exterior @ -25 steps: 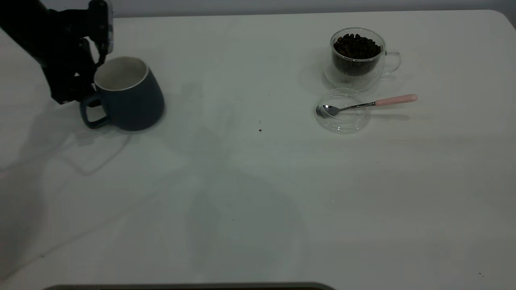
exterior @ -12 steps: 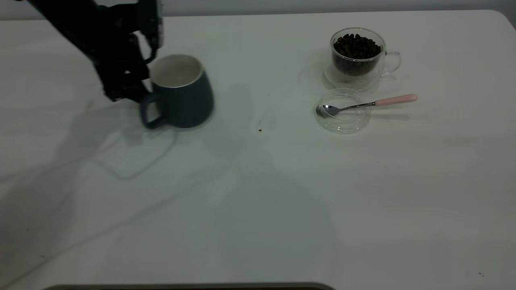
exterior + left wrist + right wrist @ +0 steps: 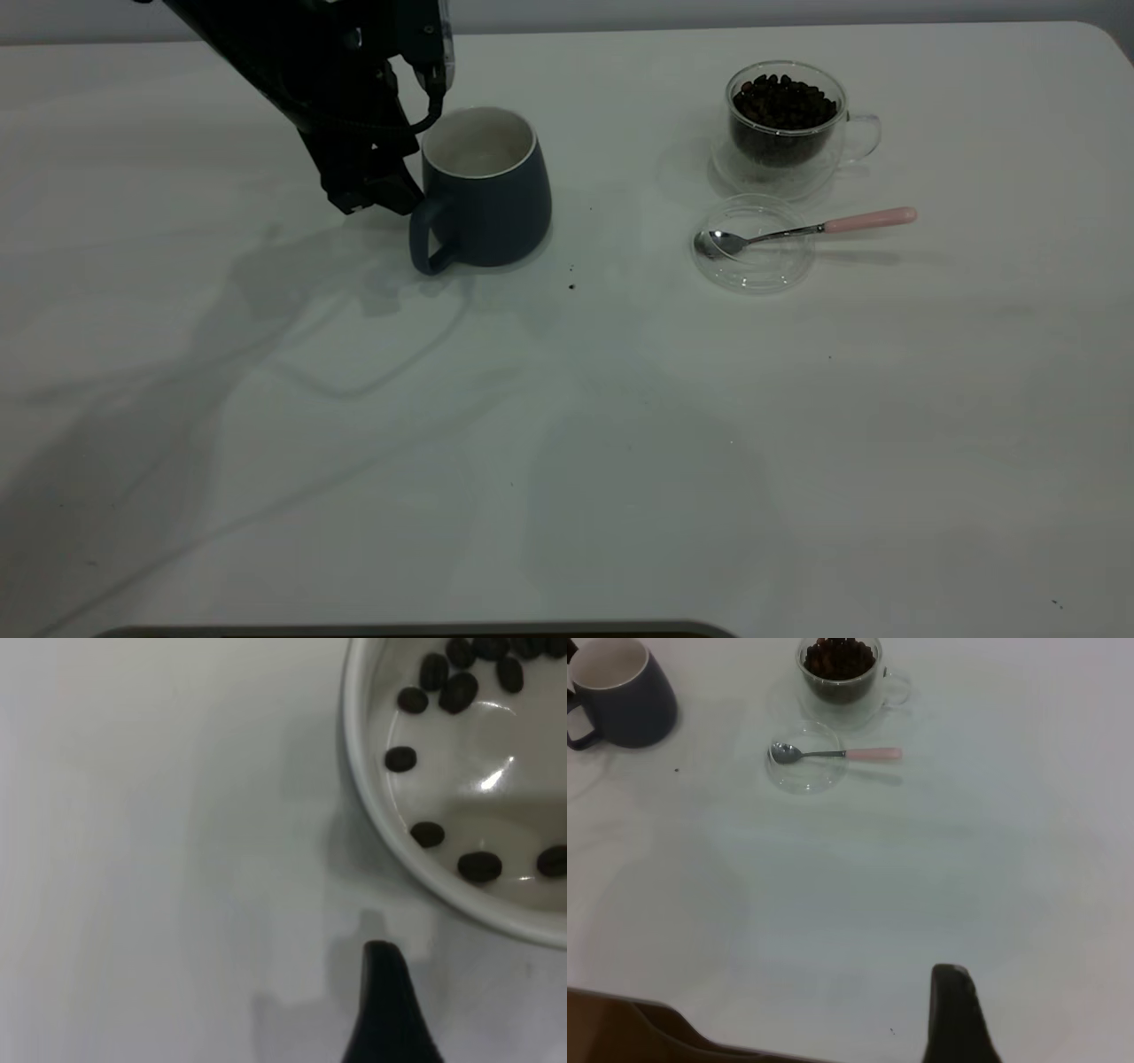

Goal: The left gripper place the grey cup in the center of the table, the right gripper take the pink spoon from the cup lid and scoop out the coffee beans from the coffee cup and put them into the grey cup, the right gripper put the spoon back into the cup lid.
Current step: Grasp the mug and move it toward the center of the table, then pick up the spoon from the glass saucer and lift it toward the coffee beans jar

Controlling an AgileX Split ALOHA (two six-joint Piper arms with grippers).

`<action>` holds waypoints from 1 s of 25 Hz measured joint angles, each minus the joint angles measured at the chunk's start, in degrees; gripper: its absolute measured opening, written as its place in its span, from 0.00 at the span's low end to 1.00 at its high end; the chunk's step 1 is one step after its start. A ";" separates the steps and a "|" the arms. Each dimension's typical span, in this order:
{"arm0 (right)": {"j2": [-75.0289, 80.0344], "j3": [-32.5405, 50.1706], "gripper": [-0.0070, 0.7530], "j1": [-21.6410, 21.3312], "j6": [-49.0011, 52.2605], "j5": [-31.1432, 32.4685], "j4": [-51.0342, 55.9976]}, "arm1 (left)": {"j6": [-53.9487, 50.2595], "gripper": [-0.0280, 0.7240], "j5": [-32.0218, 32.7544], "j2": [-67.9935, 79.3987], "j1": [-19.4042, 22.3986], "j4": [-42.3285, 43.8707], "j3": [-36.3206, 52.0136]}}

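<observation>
One black finger tip of the left pincer (image 3: 390, 190) shows in its wrist view beside the grey cup (image 3: 485, 190); grip on the handle can't be told. Cup stands left of surface (image 3: 567, 443) centre, beans inside. Pink spoon (image 3: 802, 230) rests on cup lid (image 3: 753, 266). Right pincer (image 3: 957, 1019) is cut off, opening unclear.

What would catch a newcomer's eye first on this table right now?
The black left hand against the grey cup, near the table's middle, far side. Right of it, the glass coffee cup of dark coffee beans, and the pink spoon lying across the cup lid.
</observation>
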 joint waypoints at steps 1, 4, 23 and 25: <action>0.00 0.00 0.70 0.00 0.00 0.00 0.00 | 0.00 0.79 0.06 -0.05 0.00 0.00 0.00; 0.00 0.00 0.70 0.00 0.00 0.00 0.00 | -0.27 0.79 2.97 -0.68 1.18 0.00 0.00; 0.00 0.00 0.63 0.00 0.00 0.00 0.00 | -54.36 0.79 51.87 -36.29 13.59 20.03 0.00; 0.00 0.00 0.62 0.00 0.00 0.00 0.00 | -58.01 0.79 52.12 -40.45 13.59 20.11 0.00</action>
